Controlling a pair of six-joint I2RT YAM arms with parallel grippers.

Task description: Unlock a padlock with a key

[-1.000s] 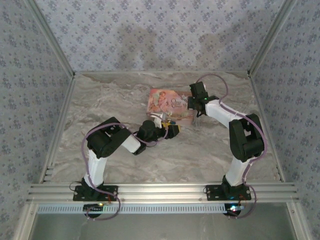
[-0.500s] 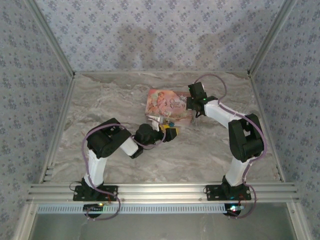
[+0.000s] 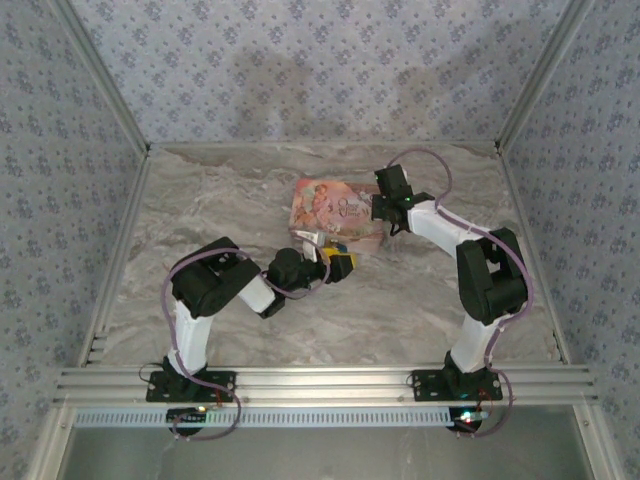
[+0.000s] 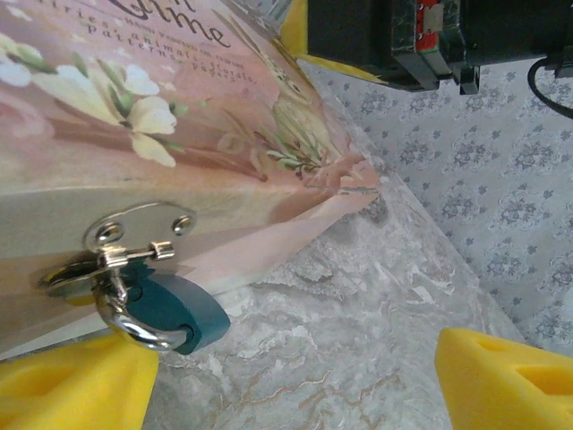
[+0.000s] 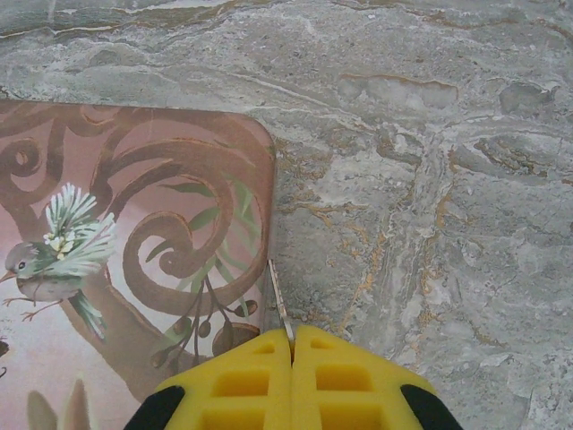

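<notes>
Top view: my left gripper point(image 3: 335, 259) is low over the tabletop point(image 3: 220, 200), with its yellow tips at the near edge of the pink box point(image 3: 335, 205). My right gripper point(image 3: 389, 224) points down at the box's right-hand far corner. The box lies flat mid-tabletop, between my two arms.

Left wrist: the padlock point(image 4: 183, 315) is right in front of me. It has a dark teal body, and its silvery shackle point(image 4: 125, 322) is looped through the hasp point(image 4: 134, 235) on the box's side wall. The body hangs tilted below the hasp, low to the tabletop. I can't tell whether it touches the tabletop, or whether the shackle is latched. My left gripper is spread wide with nothing in it. One yellow finger point(image 4: 72, 392) is just under the padlock at bottom left. The other is well apart at bottom right, so the padlock sits off to the left of the gap, not centred. The black housing point(image 4: 403, 31) of my right arm is above the box's far edge.

Right wrist: my right gripper is closed, with the yellow fingers pressed together and gripping the key point(image 5: 279, 300). The thin silvery blade sticks out from between the tips. It runs along the box's rounded corner, over the line where box meets tabletop. I can't tell whether the blade touches the box. The bird print on the lid is to the left and bare marble to the right.

Net: the key is at the box's right corner, the padlock is on the near side wall, and the two are well apart.
</notes>
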